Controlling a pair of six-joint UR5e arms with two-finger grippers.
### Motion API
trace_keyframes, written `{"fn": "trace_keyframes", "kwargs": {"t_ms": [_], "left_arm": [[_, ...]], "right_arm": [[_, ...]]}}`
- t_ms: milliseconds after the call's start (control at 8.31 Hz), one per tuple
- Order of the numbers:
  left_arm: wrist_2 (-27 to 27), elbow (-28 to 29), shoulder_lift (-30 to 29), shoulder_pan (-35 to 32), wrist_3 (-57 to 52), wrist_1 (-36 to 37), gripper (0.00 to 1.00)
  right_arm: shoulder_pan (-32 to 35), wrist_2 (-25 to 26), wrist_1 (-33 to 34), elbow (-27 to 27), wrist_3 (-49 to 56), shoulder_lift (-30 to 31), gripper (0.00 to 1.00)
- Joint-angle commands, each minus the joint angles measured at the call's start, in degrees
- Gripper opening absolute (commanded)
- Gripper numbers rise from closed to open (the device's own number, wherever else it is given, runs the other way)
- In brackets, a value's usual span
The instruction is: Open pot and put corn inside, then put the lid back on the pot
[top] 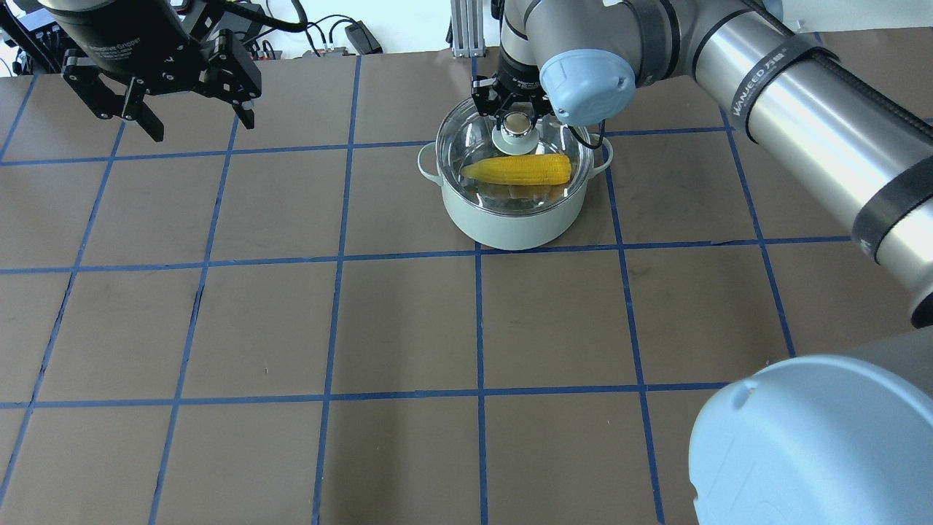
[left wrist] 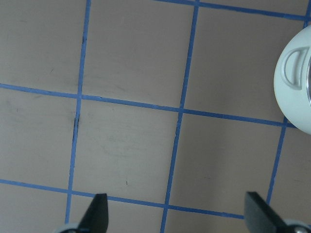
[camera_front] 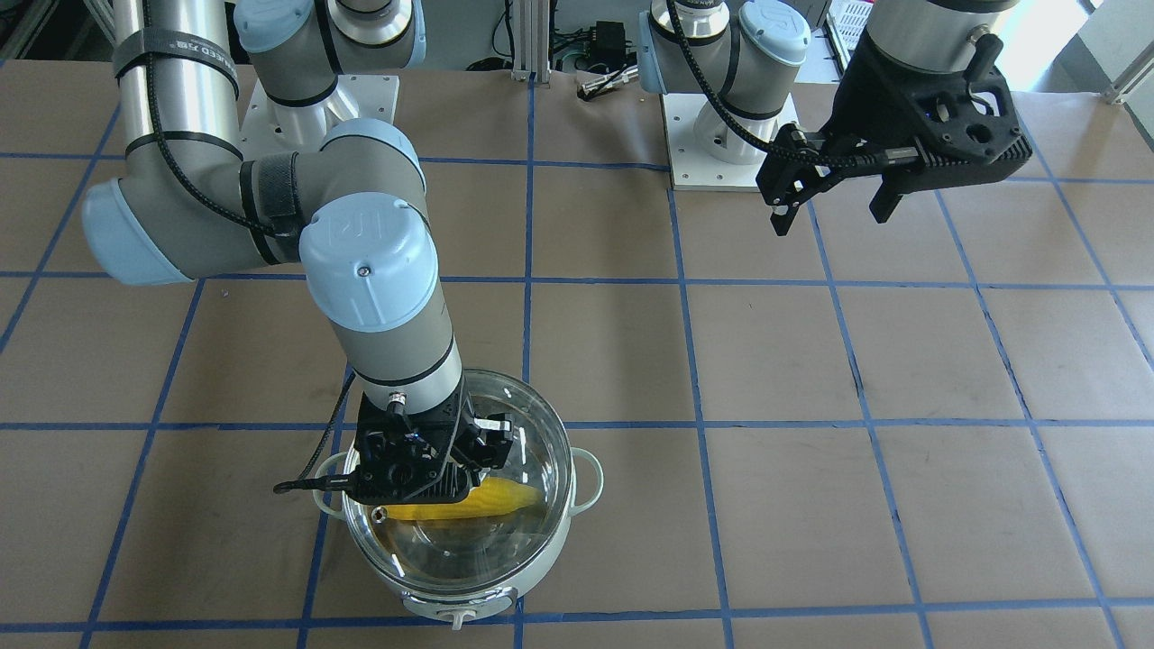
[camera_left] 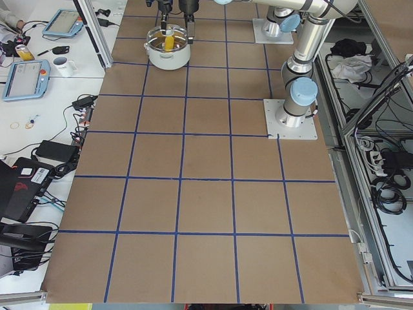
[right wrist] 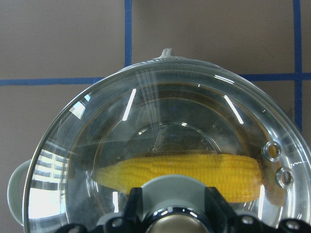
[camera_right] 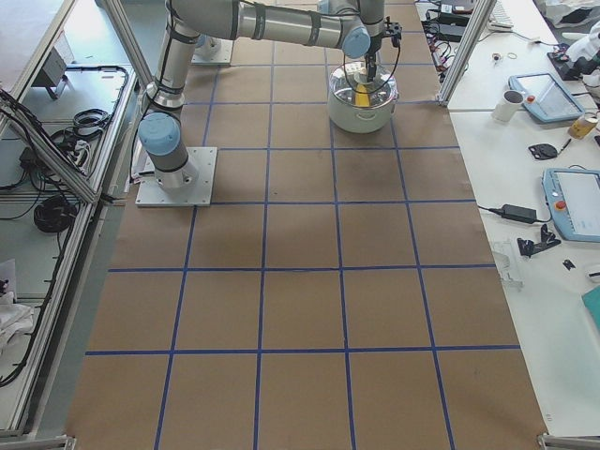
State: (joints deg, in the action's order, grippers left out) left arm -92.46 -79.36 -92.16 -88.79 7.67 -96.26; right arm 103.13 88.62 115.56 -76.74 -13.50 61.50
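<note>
Nearest: right arm, its pale blue joint cap filling the low right corner of the overhead view, with the steel tube running up and across toward the pot.

Left to right across that view:

Far left: left gripper hangs above the table, well apart from the pot. Its fingers are spread wide with nothing between them. Its wrist camera looks down on brown paper and blue tape lines, with one pot handle at the frame's right edge.

Centre, far side: pot, pale mint and upright, stands on a tape line, with a loop handle on each side.

Inside the pot: corn lies flat across the steel bottom, pointed end toward the view's left, and is seen through glass.

Over the pot's mouth: lid, clear glass with a metal rim, covers the opening. Cannot tell if the rim is fully seated. Two vent holes show in the right wrist view.

On the lid's centre: right gripper points straight down, its fingers pinching the knob from either side.
</note>
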Motion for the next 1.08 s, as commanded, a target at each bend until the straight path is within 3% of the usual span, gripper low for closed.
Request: {"fn": "trace_keyframes", "kwargs": {"t_ms": [0,962], "left_arm": [[0.00,-0.09,-0.12,-0.07,0.59,-0.50,1.00],[0.00,-0.09,-0.21,-0.07,0.68,-0.33,1.00]], "right_arm": [[0.05,0.50,0.20,-0.33,-0.30,-0.06,0.37],[0.05,0.50,3.27,-0.86,-0.48,-0.94,0.40]]}}
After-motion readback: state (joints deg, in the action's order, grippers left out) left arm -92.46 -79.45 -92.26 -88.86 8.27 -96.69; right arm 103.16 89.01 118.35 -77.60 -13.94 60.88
